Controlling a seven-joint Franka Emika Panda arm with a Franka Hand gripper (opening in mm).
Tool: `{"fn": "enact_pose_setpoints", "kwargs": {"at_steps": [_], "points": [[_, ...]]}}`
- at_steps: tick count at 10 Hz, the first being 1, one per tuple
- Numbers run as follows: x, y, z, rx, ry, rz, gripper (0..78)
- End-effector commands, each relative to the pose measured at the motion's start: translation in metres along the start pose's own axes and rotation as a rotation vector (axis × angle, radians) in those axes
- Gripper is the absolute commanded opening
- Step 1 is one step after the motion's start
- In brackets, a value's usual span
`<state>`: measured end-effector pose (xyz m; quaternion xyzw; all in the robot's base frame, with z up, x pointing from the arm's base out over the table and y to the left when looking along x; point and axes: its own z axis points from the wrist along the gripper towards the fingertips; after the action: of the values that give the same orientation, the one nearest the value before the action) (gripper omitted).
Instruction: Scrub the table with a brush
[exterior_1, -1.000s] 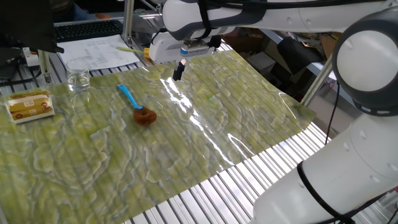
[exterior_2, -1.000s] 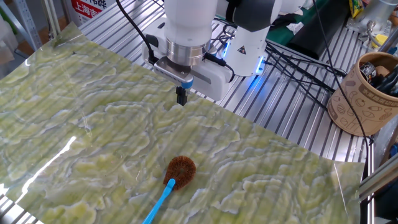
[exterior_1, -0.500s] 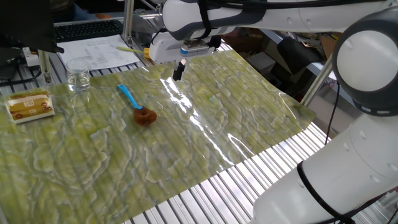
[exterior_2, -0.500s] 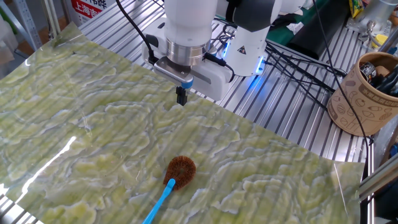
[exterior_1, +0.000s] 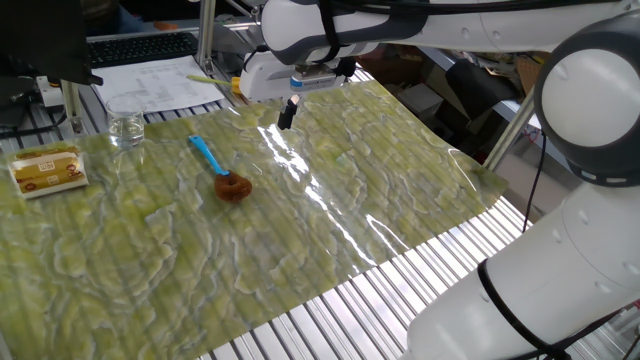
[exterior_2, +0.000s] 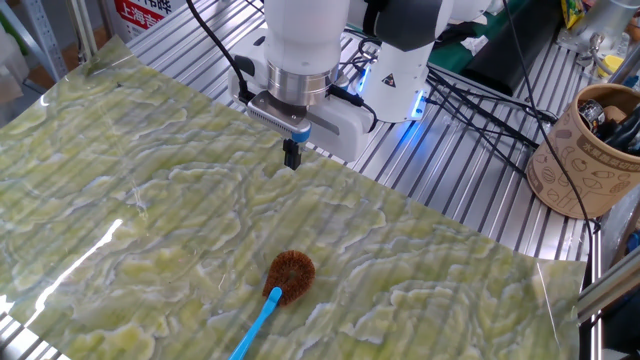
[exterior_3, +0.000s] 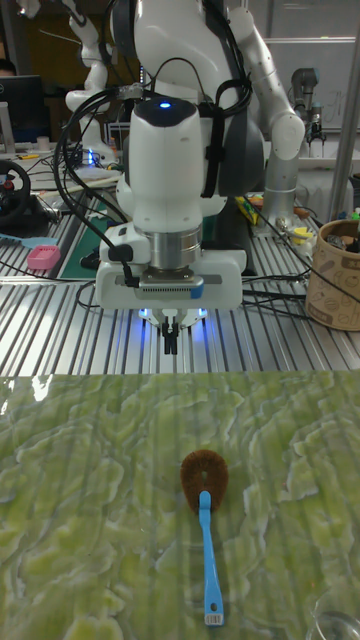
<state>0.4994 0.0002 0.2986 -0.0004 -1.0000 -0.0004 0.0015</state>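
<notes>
The claw (exterior_3: 172, 342) hangs closed and empty above the counter (exterior_2: 420, 180); the brush (exterior_3: 206, 515) lies flat, bristle head toward the claw, handle pointing away

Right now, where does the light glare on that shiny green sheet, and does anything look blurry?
One fixed view: a white glare streak crosses the glossy yellow-green marbled sheet. The other fixed view: a smaller glint near the left edge. Tall fixed view: blue glow above the black fingers; the blue-handled, brown-bristled brush stays sharp.
</notes>
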Motion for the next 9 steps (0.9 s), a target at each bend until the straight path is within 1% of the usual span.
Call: {"fn": "enact_pose_setpoints", "kwargs": {"at_steps": [1, 2, 3, 6, 7, 9], "points": [[0.0, 0.0, 0.0, -0.131, 0.005, 0.237, 0.0], [0.0, 0.0, 0.0, -0.072, -0.002, 0.228, 0.0], [0.0, 0.0, 0.0, -0.086, 0.0, 0.241, 0.0], [-0.003, 0.0, 0.0, -0.09, -0.001, 0.247, 0.0], [-0.008, 0.0, -0.001, -0.091, -0.003, 0.248, 0.0], [-0.011, 0.001, -0.002, -0.1, -0.001, 0.249, 0.0]]}}
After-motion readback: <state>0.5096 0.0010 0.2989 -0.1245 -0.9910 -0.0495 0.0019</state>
